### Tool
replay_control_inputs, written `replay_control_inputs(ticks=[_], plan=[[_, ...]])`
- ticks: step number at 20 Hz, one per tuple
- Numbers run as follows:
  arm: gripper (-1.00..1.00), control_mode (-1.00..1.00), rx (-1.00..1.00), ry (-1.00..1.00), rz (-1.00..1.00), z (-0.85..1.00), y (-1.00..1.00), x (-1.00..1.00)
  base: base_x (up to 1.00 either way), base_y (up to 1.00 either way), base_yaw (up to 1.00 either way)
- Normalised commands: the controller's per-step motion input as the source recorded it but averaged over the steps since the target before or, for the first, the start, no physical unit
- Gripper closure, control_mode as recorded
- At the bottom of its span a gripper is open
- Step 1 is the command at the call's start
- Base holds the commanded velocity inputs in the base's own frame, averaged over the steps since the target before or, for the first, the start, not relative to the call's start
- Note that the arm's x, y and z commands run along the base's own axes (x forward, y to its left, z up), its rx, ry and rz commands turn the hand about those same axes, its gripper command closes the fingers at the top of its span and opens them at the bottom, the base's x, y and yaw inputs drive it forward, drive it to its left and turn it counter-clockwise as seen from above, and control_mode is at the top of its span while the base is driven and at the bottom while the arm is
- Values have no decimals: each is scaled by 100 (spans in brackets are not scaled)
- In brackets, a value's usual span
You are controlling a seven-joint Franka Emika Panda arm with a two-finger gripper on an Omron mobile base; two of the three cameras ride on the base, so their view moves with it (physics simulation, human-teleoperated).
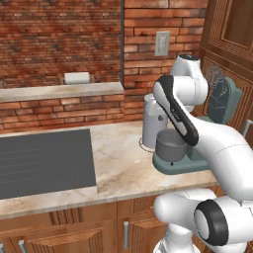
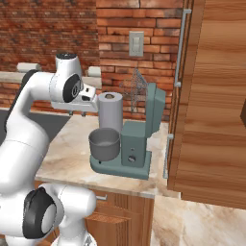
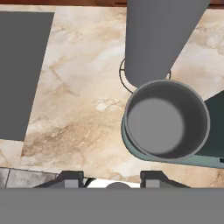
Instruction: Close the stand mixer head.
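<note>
Gripper: fingertips set apart, nothing between them, hanging above the counter. Bowl: grey metal, ahead to the right and below, seated on the teal mixer base. Paper roll: pale, upright, just beyond the bowl, touching the counter. Mixer head: tilted up and back on its column, beyond the bowl, whisk exposed in the air. Cooktop: dark, well off to one side.

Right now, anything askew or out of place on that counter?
Only the teal-grey rounded stand mixer head: it is tipped back nearly upright on its boxy column, wire whisk hanging in the air clear of the grey metal bowl. No spills or damage visible. The tool hovers in front of the bowl and to its left.
</note>
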Motion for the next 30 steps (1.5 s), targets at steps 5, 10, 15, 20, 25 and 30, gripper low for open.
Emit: replay_control_inputs(ticks=[5,10,15,20,25,30], plan=[[-100,-100,-3,-3,1,2,-9,-6,0,0,0],[-100,-100,0,-10,12,18,-65,-56,0,0,0],[-100,-100,-10,-11,24,20,-85,-60,0,0,0],[-100,-100,-2,-9,29,14,-69,-4,0,0,0],[-100,-100,-14,-12,32,29,-46,24,0,0,0],[-100,-100,-36,-19,23,32,-15,11,0,0,0]])
